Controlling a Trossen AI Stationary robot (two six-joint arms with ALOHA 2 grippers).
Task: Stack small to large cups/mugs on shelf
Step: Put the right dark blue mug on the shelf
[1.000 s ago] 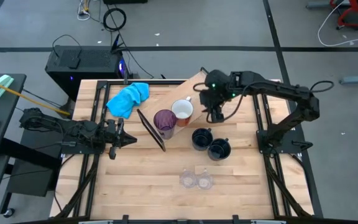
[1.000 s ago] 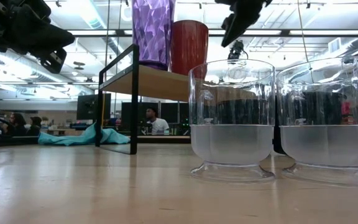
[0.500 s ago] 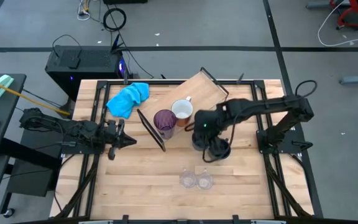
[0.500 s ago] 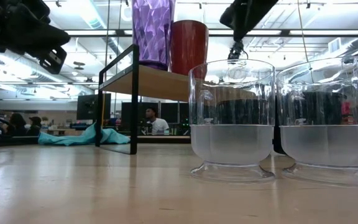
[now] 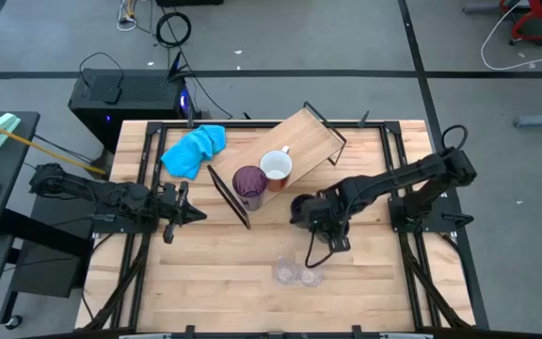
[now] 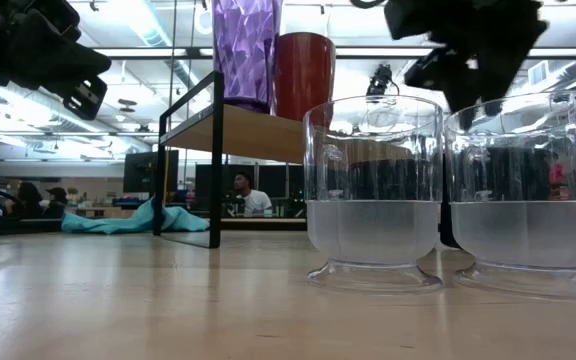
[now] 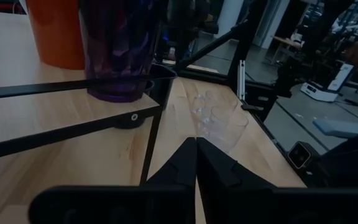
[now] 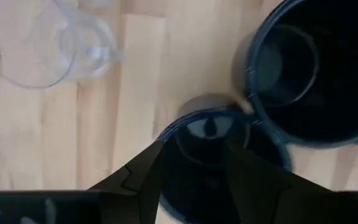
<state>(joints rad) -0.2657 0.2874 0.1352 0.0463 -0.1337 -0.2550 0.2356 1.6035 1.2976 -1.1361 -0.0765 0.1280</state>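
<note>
Right end effector point(image 8: 191, 163) over a navy mug point(image 8: 219, 149)
Its fingers are partly open above the rim; left end effector point(image 7: 196, 163) waits closed.

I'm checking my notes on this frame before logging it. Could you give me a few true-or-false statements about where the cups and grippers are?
1. The purple tumbler stands on the shelf. True.
2. The white mug sits on the tabletop beside the clear glasses. False: it is on the shelf next to the tumbler.
3. The right gripper is open over a navy mug. True.
4. The left gripper is open. False: it is shut, holding nothing.
5. The two clear glasses stand on the shelf. False: they stand on the tabletop, near its front edge.
</note>
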